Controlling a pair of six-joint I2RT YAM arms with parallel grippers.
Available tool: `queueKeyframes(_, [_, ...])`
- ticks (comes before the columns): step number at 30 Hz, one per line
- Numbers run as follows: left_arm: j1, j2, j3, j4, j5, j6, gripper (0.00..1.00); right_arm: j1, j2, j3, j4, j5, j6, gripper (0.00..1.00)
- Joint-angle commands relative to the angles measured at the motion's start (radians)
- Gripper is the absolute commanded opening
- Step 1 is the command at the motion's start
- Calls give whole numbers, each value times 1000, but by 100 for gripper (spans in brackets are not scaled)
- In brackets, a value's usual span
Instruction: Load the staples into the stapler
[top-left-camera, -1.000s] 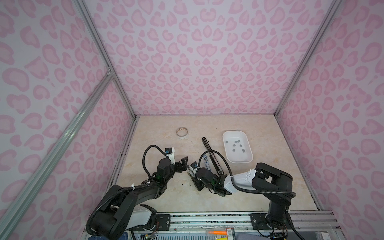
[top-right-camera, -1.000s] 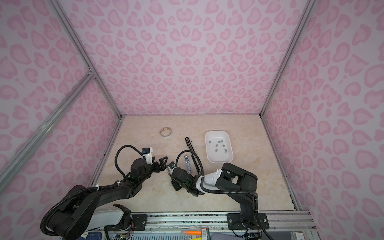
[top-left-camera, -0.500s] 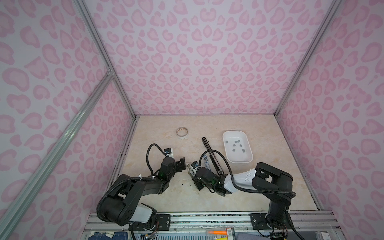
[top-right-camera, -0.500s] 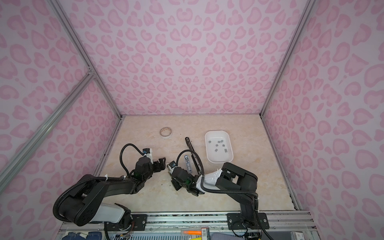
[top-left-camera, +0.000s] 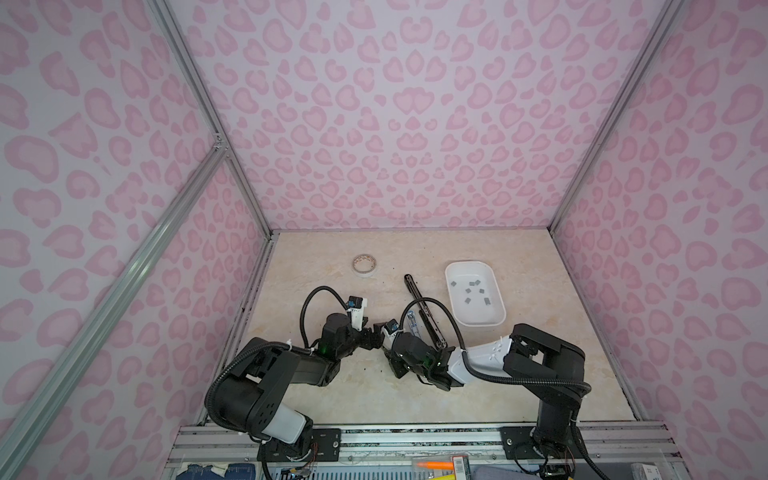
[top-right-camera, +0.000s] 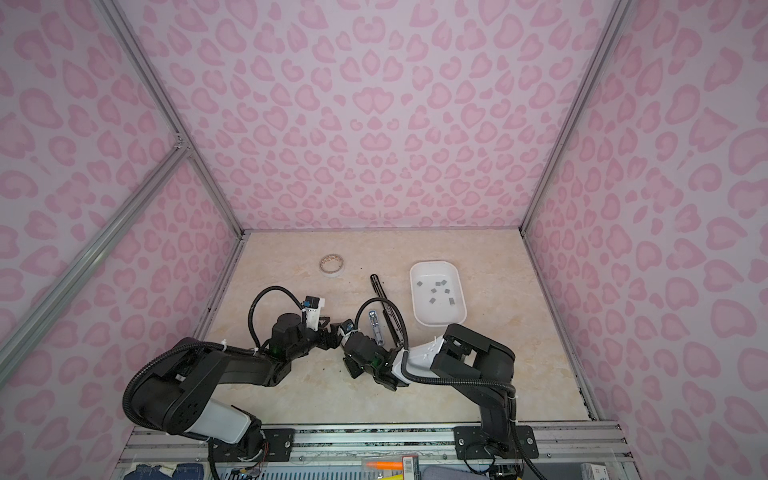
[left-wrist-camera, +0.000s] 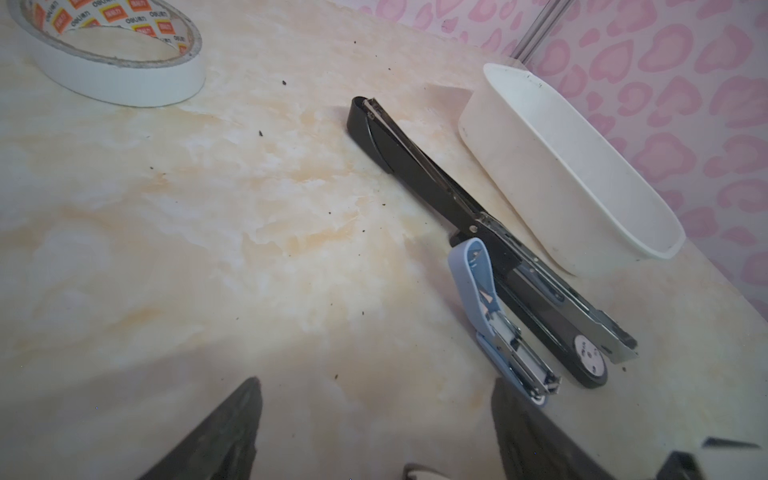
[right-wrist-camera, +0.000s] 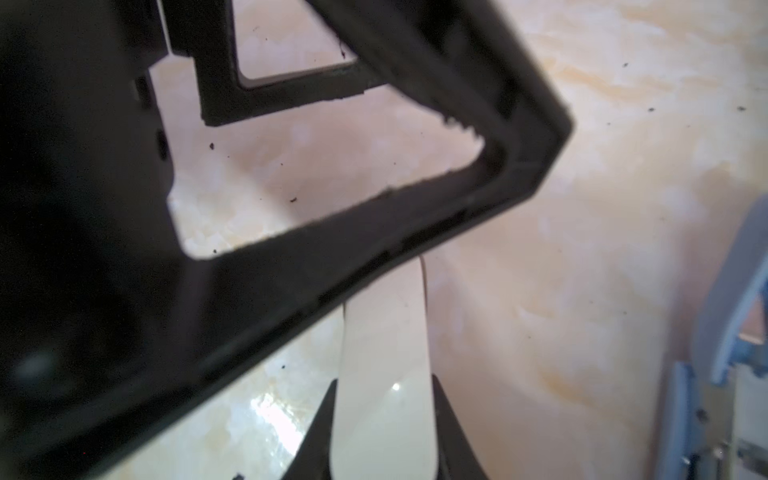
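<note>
Pink heart-print walls (top-left-camera: 395, 124), pale marbled desk (top-left-camera: 353, 395). Landmark: white tray (top-left-camera: 478, 316), right of centre in both top views.

- Staples (top-left-camera: 468, 291): small grey strips, loose inside the tray.
- Black stapler (left-wrist-camera: 457, 199): just beside the tray, on its left in both top views, opened out flat.
- Blue stapler (left-wrist-camera: 490, 307): smaller, close against the black one on the side away from the tray. Also opened, metal channel showing.
- Tape (left-wrist-camera: 124, 83): well apart from the tray, toward the back left.
- Both pincers: low over the desk, beyond the blue stapler from the tray, close together.
- Left pincer (left-wrist-camera: 374, 386): fingers spread, the tip of the right pincer's white stapler just showing between them.
- Right pincer (right-wrist-camera: 384, 380): pinching a white stapler (right-wrist-camera: 382, 332) by its sides. The stapler's far end is hidden behind a left finger; cannot tell if they touch.
</note>
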Motion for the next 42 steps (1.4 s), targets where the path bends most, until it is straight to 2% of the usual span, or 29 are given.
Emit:
queueKeyframes(1, [-3, 29, 6, 69, 111, 49, 87, -2, 5, -9, -71, 5, 7, 21])
queueKeyframes(4, [-3, 39, 2, 80, 112, 56, 86, -2, -6, -11, -73, 5, 5, 23])
queueKeyframes(8, [-3, 7, -14, 85, 84, 48, 86, -1, -57, -27, -73, 5, -1, 37])
queueKeyframes(16, [-4, -93, -69, 80, -3, 40, 85, 6, -193, -75, -70, 26, -4, 42])
queueKeyframes(20, [-3, -101, -97, 119, -18, 39, 83, 13, -240, -77, -63, 26, -11, 34])
queueKeyframes(25, [-9, -86, -119, 181, 2, 50, 76, 12, -187, -31, -79, 11, -10, 24])
queueKeyframes(42, [-18, -50, -142, 261, 79, 91, 61, 42, -92, -41, -86, 48, 17, 19])
